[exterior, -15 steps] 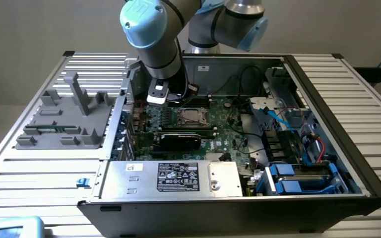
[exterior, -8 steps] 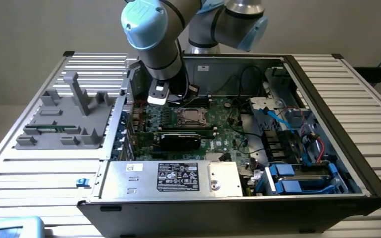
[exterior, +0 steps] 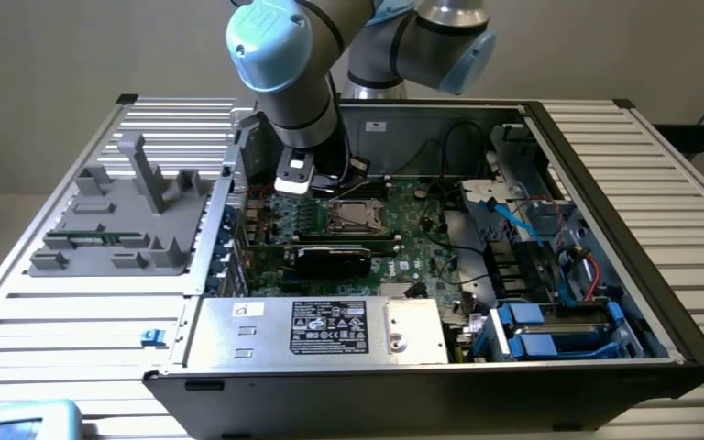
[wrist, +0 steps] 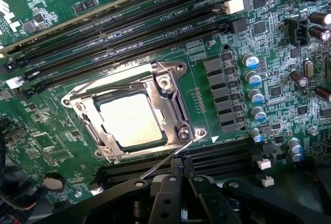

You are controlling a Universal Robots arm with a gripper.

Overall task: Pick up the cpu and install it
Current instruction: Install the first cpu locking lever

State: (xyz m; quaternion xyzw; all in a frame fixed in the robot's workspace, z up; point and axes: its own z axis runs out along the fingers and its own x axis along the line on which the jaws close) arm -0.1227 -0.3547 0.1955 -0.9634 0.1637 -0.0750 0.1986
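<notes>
Green circuit board point(wrist: 243, 151): square silvery cpu point(wrist: 131, 121) seated in metal-framed socket point(wrist: 87, 111); end effector point(wrist: 183, 180) pinched narrow, empty.

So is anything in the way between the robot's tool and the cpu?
Nothing visible is. The cpu lies flat on the green board, its shiny top bare, with a metal frame around its edges. The tool hangs over the board near it.

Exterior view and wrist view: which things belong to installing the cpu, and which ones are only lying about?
For the job:
- cpu, lying in the socket frame
- gripper, close over the socket

Only lying about:
- grey fixture, at the exterior view's left
- silver labelled box
- blue drive trays
- memory slots
</notes>
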